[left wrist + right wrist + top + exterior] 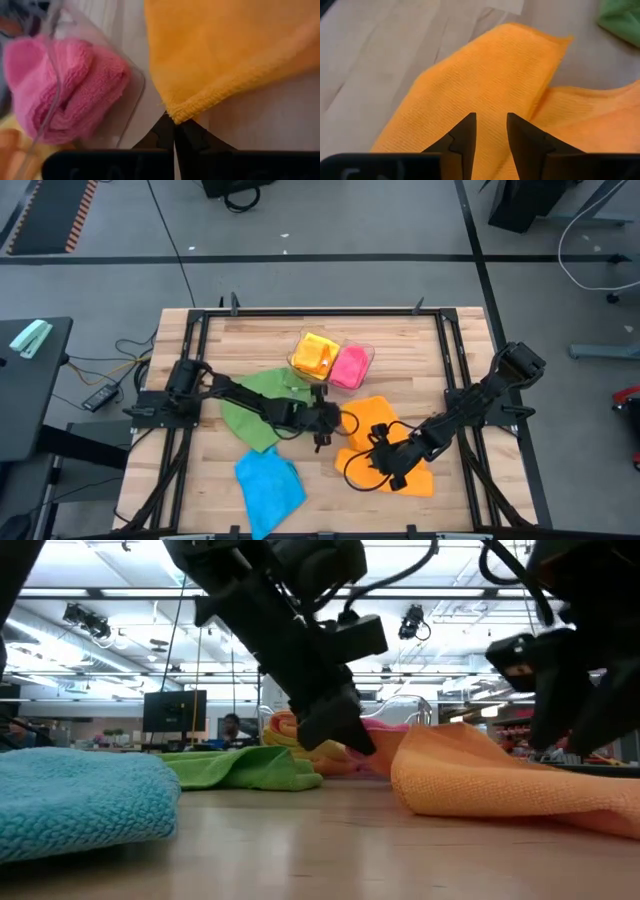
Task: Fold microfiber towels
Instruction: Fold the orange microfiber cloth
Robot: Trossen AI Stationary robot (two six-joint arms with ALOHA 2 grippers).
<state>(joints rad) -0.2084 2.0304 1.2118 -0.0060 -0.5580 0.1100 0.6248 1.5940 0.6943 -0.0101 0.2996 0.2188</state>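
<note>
An orange towel (390, 442) lies rumpled on the wooden table, right of centre. My left gripper (322, 423) is at the towel's left far corner and is shut on it. My right gripper (491, 127) hovers over the near part of the same towel (485, 80) with its fingers a little apart and orange cloth showing in the gap. A green towel (262, 405) lies bunched under the left arm. A blue towel (268, 485) lies near the front edge. My left gripper pinches the orange towel's hemmed corner (176, 114) between its two fingertips. The fingers slant down at it from the table's left. The corner (385, 752) is held a little above the tabletop, and the rest of the towel lies on the table. My right gripper stands close over the orange towel; whether it touches the cloth cannot be told.
A clear plastic tray (368, 352) at the far middle holds a folded yellow towel (315, 354) and a folded pink towel (349, 366), close to my left gripper. Bare wood lies along the table's near right and far left.
</note>
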